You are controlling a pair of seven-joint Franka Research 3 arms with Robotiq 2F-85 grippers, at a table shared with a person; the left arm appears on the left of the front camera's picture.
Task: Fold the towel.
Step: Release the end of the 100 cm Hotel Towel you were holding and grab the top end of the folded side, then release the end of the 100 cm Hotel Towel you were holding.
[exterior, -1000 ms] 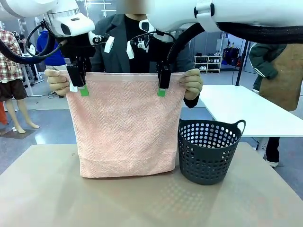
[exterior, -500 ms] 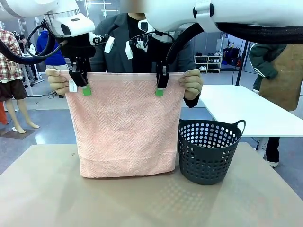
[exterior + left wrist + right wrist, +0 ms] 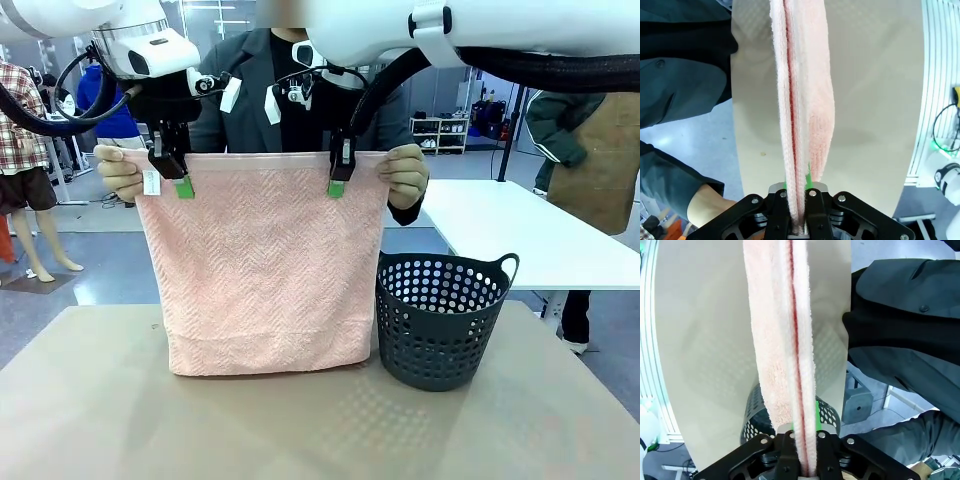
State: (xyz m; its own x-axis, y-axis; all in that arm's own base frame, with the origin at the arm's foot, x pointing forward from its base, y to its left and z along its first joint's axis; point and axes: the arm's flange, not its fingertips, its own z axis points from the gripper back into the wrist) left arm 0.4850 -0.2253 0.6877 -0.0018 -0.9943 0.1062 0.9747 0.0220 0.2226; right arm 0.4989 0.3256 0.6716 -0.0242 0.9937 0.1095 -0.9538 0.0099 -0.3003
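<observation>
Front view: the left claw (image 3: 175,180) and the right claw (image 3: 338,180) each clamp the top edge of the towel (image 3: 265,270), which hangs flat below them, its hem reaching the table (image 3: 300,430). Just outside the left claw one hand (image 3: 120,172) of a person holds a top corner. Outside the right claw the other hand (image 3: 405,175) holds the other corner. A dark basket (image 3: 440,320) stands below the right claw, just beside the towel.

Left wrist view: the left claw (image 3: 799,197) is pressed tight on the towel's (image 3: 802,100) doubled edge, which runs straight away from it.

Right wrist view: the right claw (image 3: 802,440) pinches the towel (image 3: 782,340) likewise, with the basket (image 3: 752,420) close beside its fingers.
</observation>
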